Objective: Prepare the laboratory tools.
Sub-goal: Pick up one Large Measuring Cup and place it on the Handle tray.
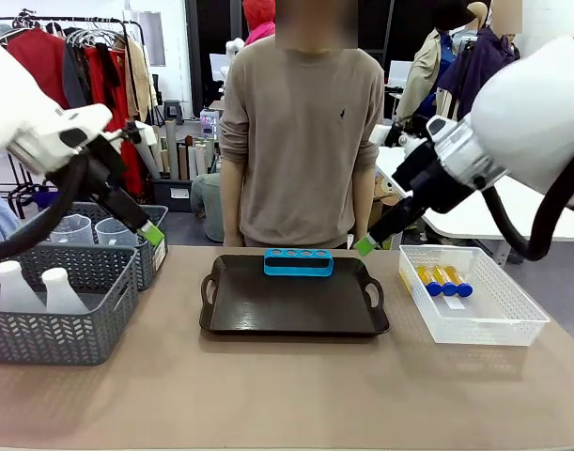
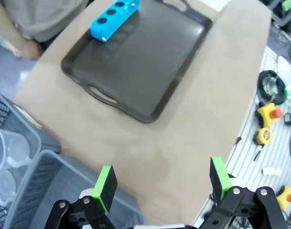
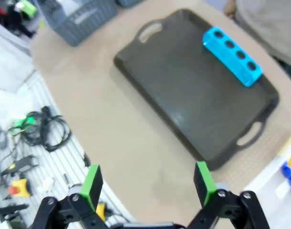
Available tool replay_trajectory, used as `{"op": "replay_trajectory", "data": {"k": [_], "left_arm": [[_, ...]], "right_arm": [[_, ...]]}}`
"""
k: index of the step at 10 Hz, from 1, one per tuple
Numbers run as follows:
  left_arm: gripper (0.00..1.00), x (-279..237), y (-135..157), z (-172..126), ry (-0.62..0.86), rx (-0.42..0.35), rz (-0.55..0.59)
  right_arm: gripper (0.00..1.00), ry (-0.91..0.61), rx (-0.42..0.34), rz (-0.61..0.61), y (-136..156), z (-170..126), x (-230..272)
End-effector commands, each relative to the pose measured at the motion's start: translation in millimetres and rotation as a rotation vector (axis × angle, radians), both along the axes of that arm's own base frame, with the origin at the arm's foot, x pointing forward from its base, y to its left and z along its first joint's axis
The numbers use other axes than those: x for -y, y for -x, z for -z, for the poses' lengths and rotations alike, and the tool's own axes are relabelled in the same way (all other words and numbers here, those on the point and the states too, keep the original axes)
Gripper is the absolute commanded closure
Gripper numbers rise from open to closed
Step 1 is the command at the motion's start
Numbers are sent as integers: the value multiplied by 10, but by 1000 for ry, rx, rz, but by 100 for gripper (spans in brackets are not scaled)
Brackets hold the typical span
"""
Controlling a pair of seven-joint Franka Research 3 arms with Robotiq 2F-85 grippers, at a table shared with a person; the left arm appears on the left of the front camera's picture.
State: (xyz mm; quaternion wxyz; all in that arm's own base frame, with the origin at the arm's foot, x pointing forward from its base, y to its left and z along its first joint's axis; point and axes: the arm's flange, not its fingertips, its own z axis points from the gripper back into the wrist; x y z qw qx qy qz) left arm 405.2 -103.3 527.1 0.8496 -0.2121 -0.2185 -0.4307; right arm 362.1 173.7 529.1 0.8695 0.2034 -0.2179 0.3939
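Left gripper [image 1: 153,233] hangs above the tabletop [image 1: 268,395] at the left of the front view, over the rear grey basket [image 1: 151,261]. Its fingers angle down and toward frame centre. In the left wrist view the left gripper [image 2: 163,179] has its green pads wide apart with nothing between them. Bare tabletop and a grey basket corner lie below it.

Right gripper [image 1: 364,246] hangs at right of centre in the front view, fingers angled down-left, tip just off the right end of the black tray [image 1: 296,329]. In the right wrist view the right gripper [image 3: 147,181] also has pads spread, empty, over bare tabletop near the tray edge.

Blue rack [image 1: 298,262] lies at the far edge of the tray, centre frame, holes up and empty. It sits upper left in the left wrist view [image 2: 114,20] and upper right in the right wrist view [image 3: 232,56].

Amber tubes [image 1: 444,280] with blue caps lie side by side in the white basket [image 1: 512,319] at the right. Two white flasks [image 1: 61,289] stand in the front grey basket [image 1: 61,338] at lower left. Clear beakers [image 1: 70,228] stand in the rear grey basket.

A person [image 1: 301,141] stands behind the tray at top centre, arms down.
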Motion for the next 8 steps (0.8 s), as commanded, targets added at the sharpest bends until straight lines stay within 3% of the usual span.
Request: {"op": "replay_trajectory", "data": {"k": [1,3,8], "left_arm": [[0,-144,-158,-219,12,49,58],[0,-251,-208,-500,44,177,39],[0,-473,-228,-941,71,275,24]], "right_arm": [[0,-55,-28,-64,22,-313,147],[0,-68,39,-65,96,-603,238],[0,-138,189,-18,114,-1299,739]]}}
